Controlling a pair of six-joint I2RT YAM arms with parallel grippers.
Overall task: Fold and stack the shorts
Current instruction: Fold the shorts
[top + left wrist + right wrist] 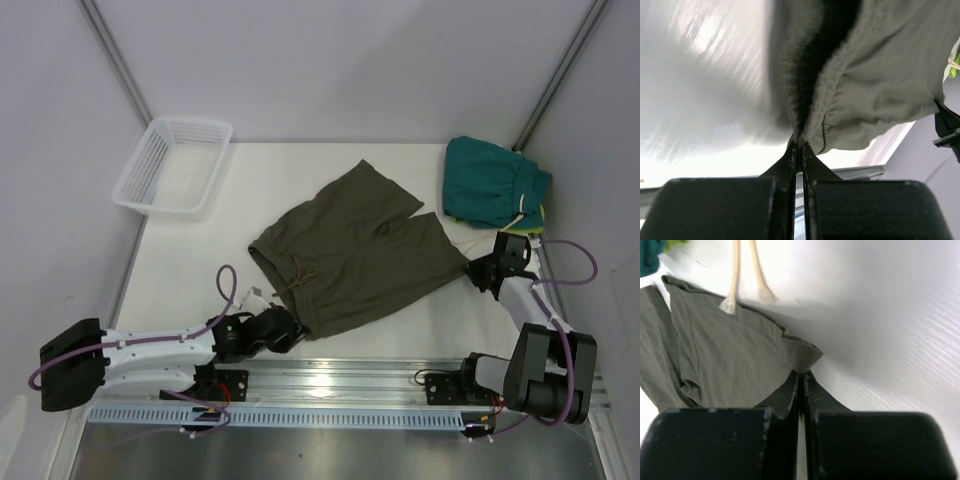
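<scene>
At the near edge, a ribbed aluminium rail (330, 385) carries both arm bases. Beyond it lies the flat white table top (200, 250), enclosed by pale grey walls (330, 60).

The left gripper (799, 147) sits low at the near left, jaws pressed together on the waistband edge of the soft olive-green cloth shorts (360, 250). The right gripper (801, 374), at the near right, is pinched closed on a hem corner of one leg.

The olive-green shorts lie spread across the table centre, with the dark drawstring (300, 275) on top. Two cream cord ends (732, 285) rest just beside that leg.

A white plastic mesh basket (172, 165) stands at the far-left corner. A folded teal pair of shorts (490, 180) occupies the far-right corner.

Bare table shows between basket and olive-green shorts.
</scene>
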